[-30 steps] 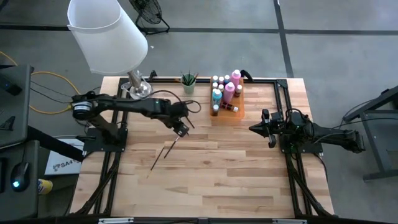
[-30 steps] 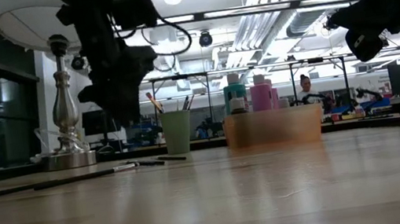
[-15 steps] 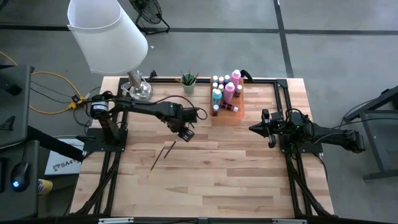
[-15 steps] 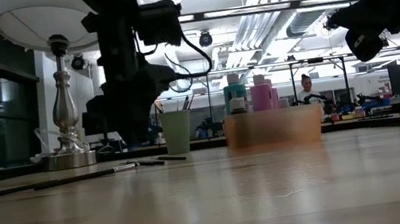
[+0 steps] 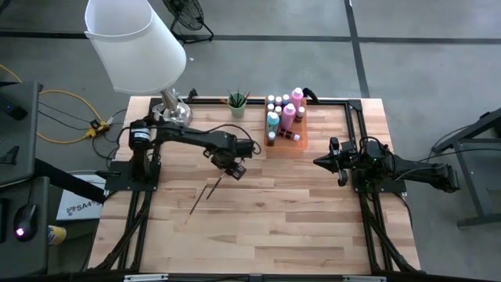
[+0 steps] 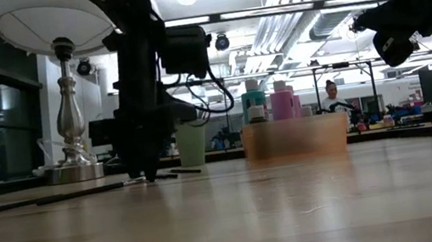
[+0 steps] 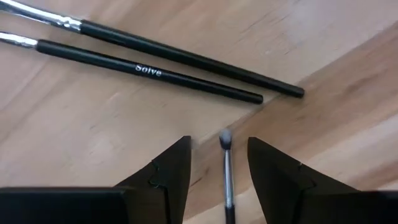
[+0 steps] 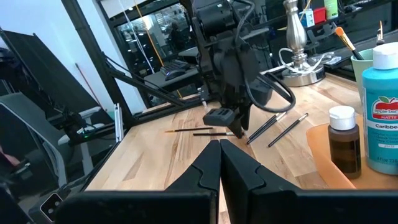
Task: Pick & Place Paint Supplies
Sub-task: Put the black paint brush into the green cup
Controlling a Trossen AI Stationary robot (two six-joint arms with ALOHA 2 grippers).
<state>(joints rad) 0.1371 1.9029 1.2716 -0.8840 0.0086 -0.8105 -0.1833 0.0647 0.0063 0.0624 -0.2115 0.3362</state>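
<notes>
On the wooden surface [image 5: 258, 227], the left hand [image 7: 219, 163] has dropped from above to straddle a small loose paintbrush [image 7: 226, 168], fingers apart, not yet gripping. Two longer brushes [image 7: 155, 71] lie just beyond. The right hand [image 5: 322, 161] waits at right, pressed together, near the bottle tray [image 5: 285, 146].

Pale smooth wooden table [image 7: 93, 137] (visible grain), glossy black paintbrush handles [image 7: 155, 72].
</notes>
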